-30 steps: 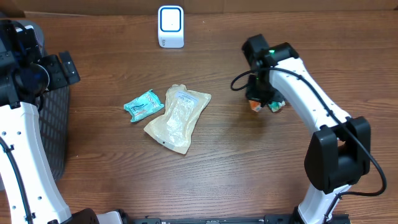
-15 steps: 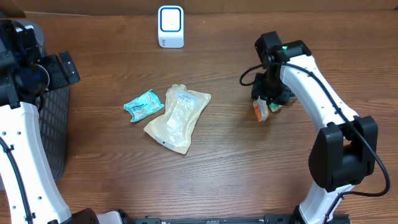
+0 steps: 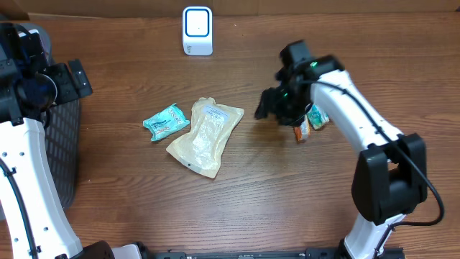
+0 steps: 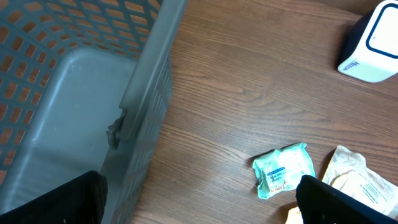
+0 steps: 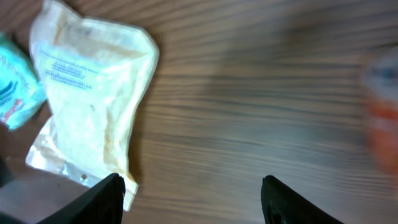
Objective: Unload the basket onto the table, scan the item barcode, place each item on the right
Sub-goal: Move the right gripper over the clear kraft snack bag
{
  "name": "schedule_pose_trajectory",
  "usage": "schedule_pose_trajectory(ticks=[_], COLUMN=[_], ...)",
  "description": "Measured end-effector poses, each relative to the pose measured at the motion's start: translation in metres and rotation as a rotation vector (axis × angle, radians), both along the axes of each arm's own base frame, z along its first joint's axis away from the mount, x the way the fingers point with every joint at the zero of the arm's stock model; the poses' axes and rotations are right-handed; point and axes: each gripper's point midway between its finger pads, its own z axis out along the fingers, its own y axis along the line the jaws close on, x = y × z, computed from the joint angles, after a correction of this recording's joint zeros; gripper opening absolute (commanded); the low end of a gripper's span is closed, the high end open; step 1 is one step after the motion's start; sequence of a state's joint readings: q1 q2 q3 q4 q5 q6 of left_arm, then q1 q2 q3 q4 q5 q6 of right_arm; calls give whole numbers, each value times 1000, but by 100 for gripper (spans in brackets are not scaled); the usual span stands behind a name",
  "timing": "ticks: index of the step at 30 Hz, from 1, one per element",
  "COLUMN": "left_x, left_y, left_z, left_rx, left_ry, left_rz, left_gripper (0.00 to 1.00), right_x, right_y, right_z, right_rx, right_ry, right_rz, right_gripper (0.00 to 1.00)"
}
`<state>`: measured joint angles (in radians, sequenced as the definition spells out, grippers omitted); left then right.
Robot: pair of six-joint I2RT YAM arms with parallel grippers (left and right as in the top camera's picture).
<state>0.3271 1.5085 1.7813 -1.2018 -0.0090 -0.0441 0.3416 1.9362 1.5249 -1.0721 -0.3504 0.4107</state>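
The pale pouch (image 3: 206,137) lies flat near the middle of the wooden surface (image 3: 237,208), with its labelled end pointing away from the arm bases. A teal packet (image 3: 165,121) lies just beside the pouch's left edge. Well to the left of the pouch stands a grey mesh basket (image 3: 65,144). The left pincer (image 4: 199,180) hangs over the side of the basket that faces the pouch, its fingers spread wide with nothing between them. To the right of the pouch, level with its far end, a small orange packet (image 3: 300,133) lies on the wood. A green-printed piece (image 3: 318,116) sits just beside it, and I cannot tell whether the two are one item. The right pincer (image 5: 191,180) hovers between the pouch and the orange packet, open and holding nothing, with only bare wood between its fingers. Farthest off, beyond the pouch at the far edge, stands the white scanner (image 3: 197,30) with a blue-edged window.
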Motion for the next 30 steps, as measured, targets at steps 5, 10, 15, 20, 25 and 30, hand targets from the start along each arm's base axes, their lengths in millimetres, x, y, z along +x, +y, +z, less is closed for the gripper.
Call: schedule_pose_trajectory(ticks=[5, 10, 15, 20, 25, 30], left_x=[0, 0, 0, 0, 0, 0], left_y=[0, 0, 0, 0, 0, 0], left_z=[0, 0, 0, 0, 0, 0], left_rx=[0, 0, 0, 0, 0, 0], left_ry=[0, 0, 0, 0, 0, 0], left_rz=[0, 0, 0, 0, 0, 0], left_gripper=[99, 99, 99, 99, 100, 100], right_x=[-18, -28, -23, -23, -27, -19], right_y=[28, 44, 58, 79, 101, 129], right_z=[-28, -49, -59, -64, -65, -70], right_rx=[68, 118, 172, 227, 264, 313], right_ry=[33, 57, 33, 6, -9, -58], right_rz=[-11, -62, -128, -171, -201, -222], right_gripper=[66, 65, 64, 59, 58, 51])
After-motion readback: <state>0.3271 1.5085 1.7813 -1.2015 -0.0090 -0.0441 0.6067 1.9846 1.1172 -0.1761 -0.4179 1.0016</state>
